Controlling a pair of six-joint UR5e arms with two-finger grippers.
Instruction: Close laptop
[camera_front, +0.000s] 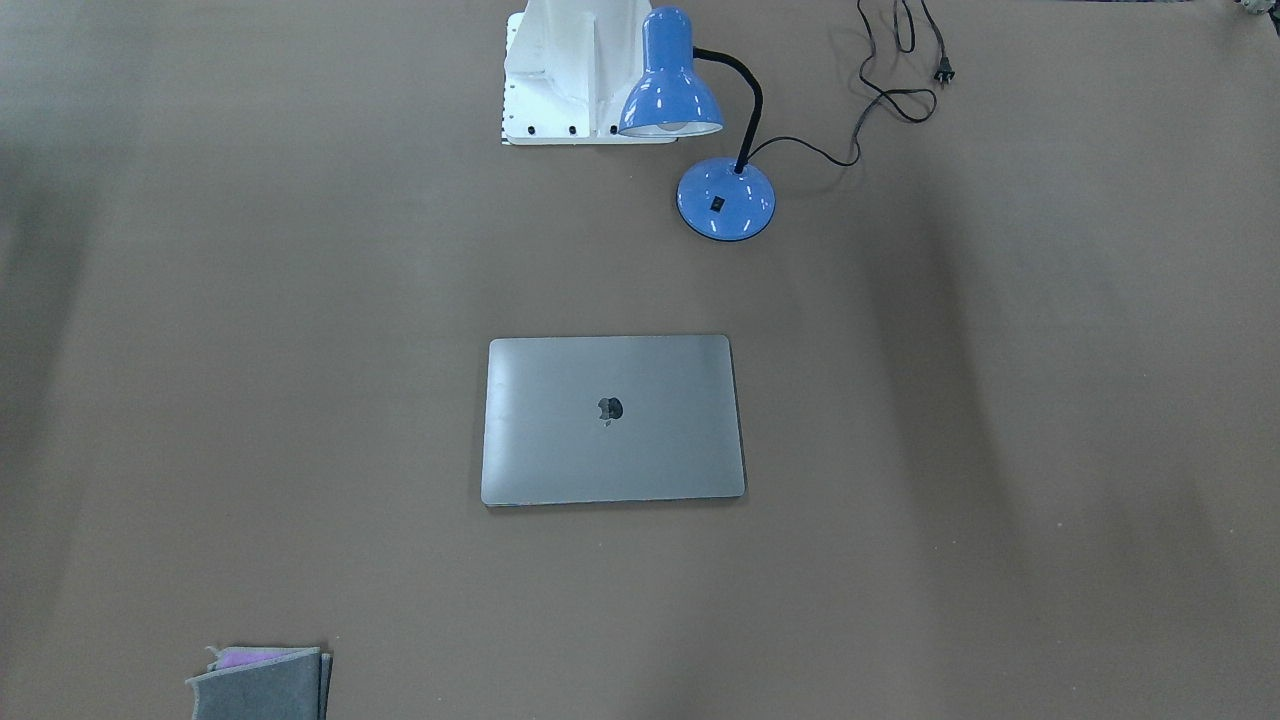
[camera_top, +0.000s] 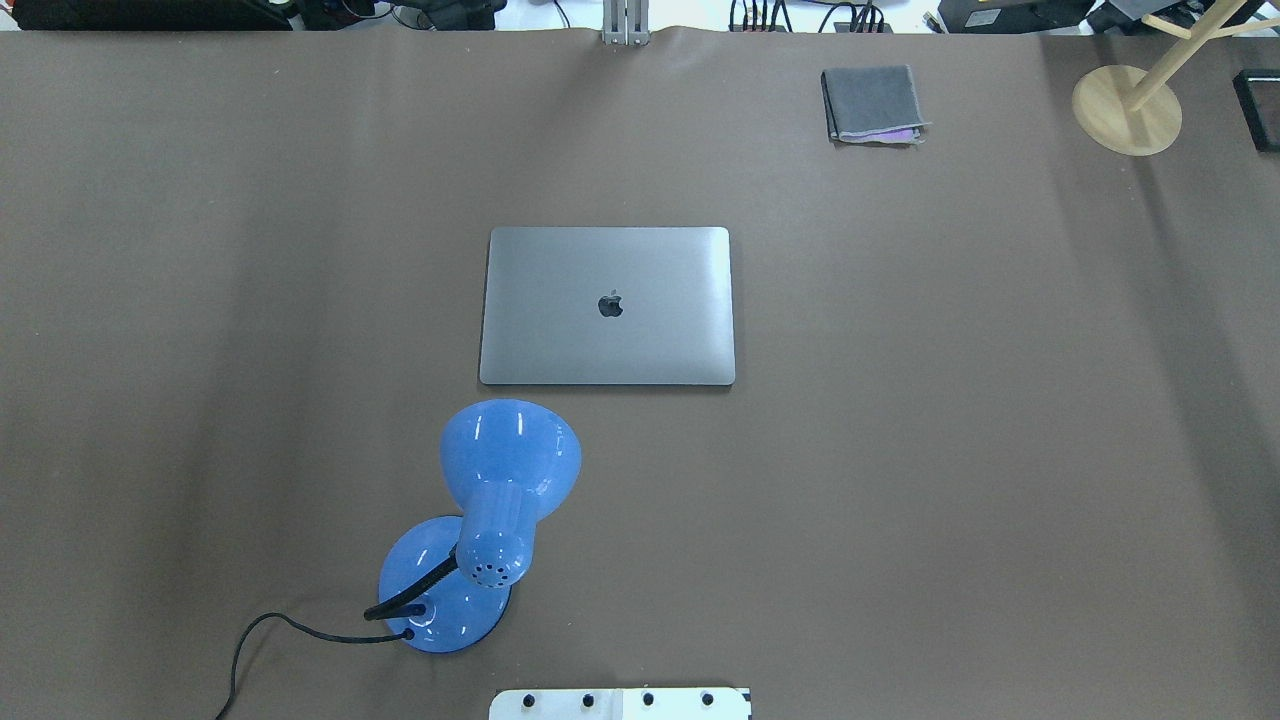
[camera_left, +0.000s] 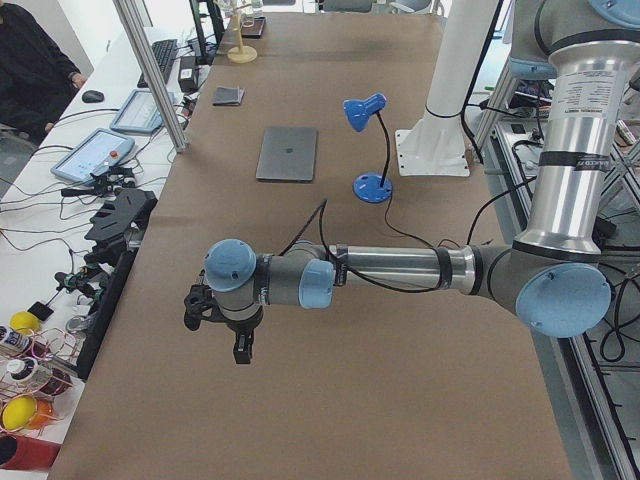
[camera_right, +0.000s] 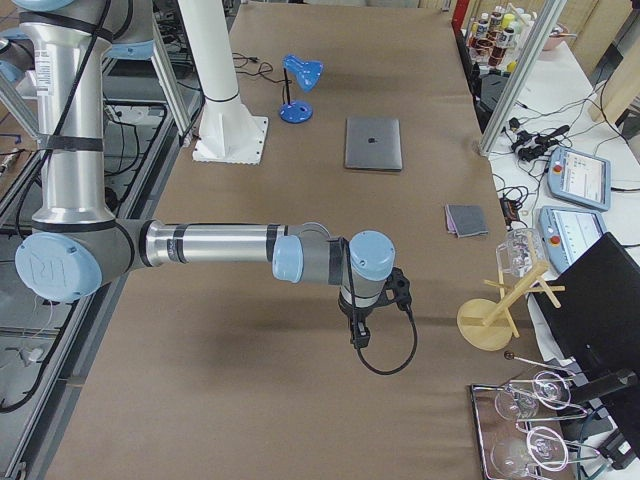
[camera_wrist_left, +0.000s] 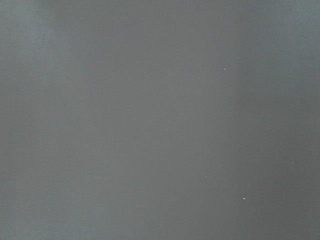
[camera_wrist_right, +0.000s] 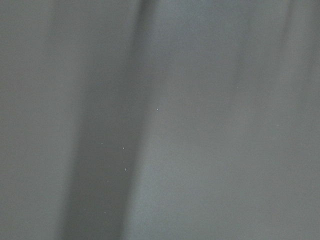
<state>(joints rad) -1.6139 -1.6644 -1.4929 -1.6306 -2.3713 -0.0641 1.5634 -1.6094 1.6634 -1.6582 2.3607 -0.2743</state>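
Note:
The grey laptop (camera_front: 612, 440) lies shut and flat at the middle of the brown table, lid up, with the dark apple logo showing. It also shows in the overhead view (camera_top: 607, 340), the exterior left view (camera_left: 287, 153) and the exterior right view (camera_right: 373, 143). My left gripper (camera_left: 242, 352) shows only in the exterior left view, pointing down over the table's left end, far from the laptop. My right gripper (camera_right: 358, 338) shows only in the exterior right view, over the right end. I cannot tell whether either is open or shut. Both wrist views show only bare table.
A blue desk lamp (camera_top: 505, 470) with a black cord stands between the laptop and the robot base (camera_top: 620, 703). A folded grey cloth (camera_top: 873, 103) lies at the far right. A wooden stand (camera_top: 1126, 110) is at the far right corner.

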